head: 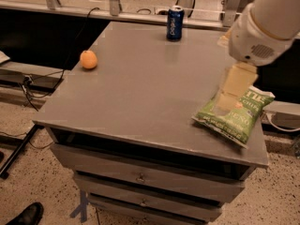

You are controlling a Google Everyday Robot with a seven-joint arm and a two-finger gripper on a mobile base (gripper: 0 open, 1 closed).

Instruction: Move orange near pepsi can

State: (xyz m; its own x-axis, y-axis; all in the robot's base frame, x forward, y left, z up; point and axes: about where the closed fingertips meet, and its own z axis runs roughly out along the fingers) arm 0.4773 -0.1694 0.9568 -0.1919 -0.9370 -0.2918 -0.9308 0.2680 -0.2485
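Observation:
The orange (88,59) sits near the left edge of the grey table (140,93). The pepsi can (175,23) stands upright at the table's far edge, a good way right of and beyond the orange. My gripper (230,90) hangs from the white arm (262,27) at the right, over the green chip bag (234,114). It is far from both the orange and the can, and holds nothing that I can see.
The green chip bag lies flat at the table's front right corner. Drawers (140,177) sit under the tabletop. Cables (28,86) lie on the floor at the left, and a shoe (26,214) shows at the bottom left. A rail (117,13) runs behind the table.

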